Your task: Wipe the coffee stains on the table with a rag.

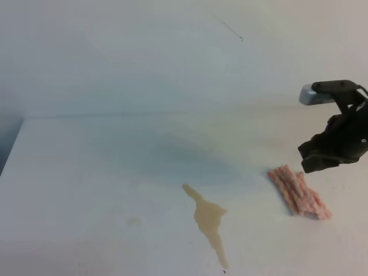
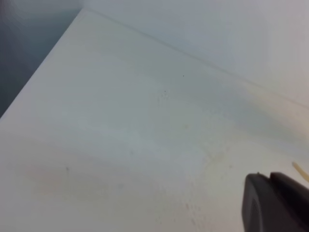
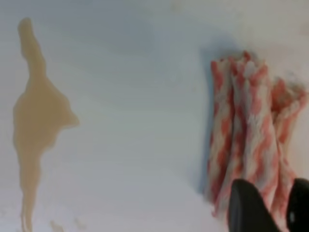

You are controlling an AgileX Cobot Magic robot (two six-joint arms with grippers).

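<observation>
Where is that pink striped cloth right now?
In the high view the rag lies on the table at the right, just below the right gripper and to the right of the coffee stains.

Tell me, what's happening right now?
Right gripper over rag, jaws apart, not gripping. Coffee stains unwiped. Left gripper idle. Nothing between rag and stains.

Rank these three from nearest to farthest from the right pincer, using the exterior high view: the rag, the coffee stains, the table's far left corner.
1. The rag: just below and left of the right pincer.
2. The coffee stains: left of the rag, at the table's middle front.
3. The table's far left corner: at the opposite side.
</observation>
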